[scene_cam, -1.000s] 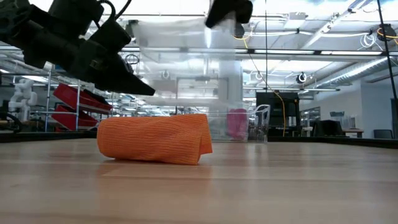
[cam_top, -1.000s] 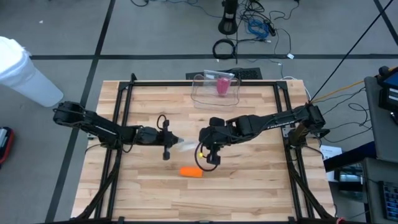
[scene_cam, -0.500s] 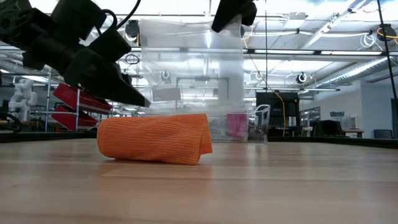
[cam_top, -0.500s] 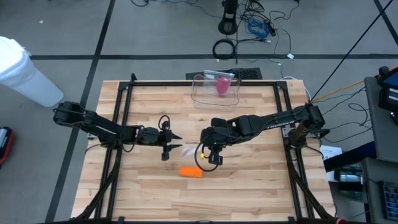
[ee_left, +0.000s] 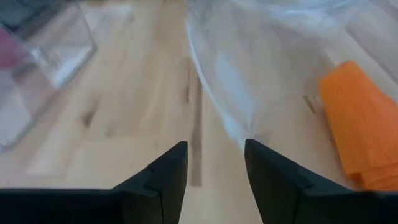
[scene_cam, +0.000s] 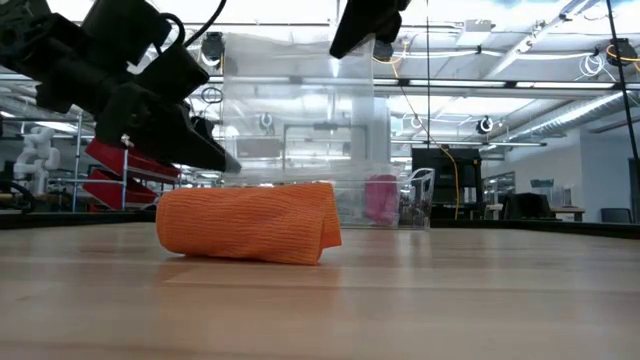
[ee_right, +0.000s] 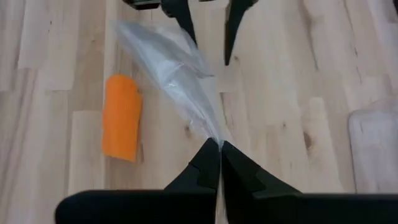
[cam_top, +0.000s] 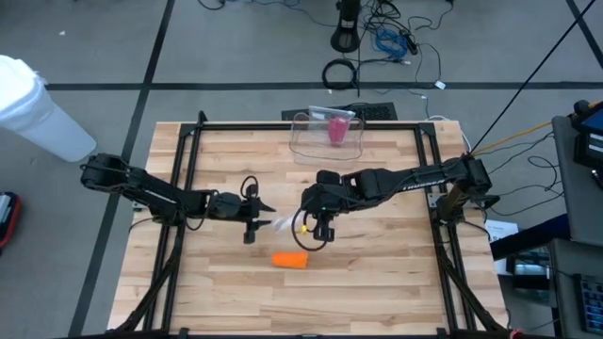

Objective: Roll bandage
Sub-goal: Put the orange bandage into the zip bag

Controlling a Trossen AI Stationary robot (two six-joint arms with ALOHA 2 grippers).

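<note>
The bandage [cam_top: 290, 260] was already a rolled orange bundle, lying on the table [cam_top: 377, 282] toward the near edge, and neither arm was touching it. Judging from that, you had the rolling itself done; one end looked folded over rather than tucked tight in the low view, so call it rolled but loose.

What you had in hand was a clear plastic bag [ee_right: 171, 68]. Your right pincer [ee_right: 219, 149] was pressed together on one corner of it and held it up off the table, just beyond the bandage. Your left pincer [ee_left: 214, 158] was spread, with the bag's edge right in front of its fingers [ee_left: 168, 171] but not between them, so no grip on that side.

My read: what was left was packing. The bag's mouth wasn't held open from both sides, and the roll was outside it.

A clear container [cam_top: 326, 135] with something pink [cam_top: 336, 129] in it sat at the far edge of the table, well apart from all this. I couldn't tell whether it was part of the job.
</note>
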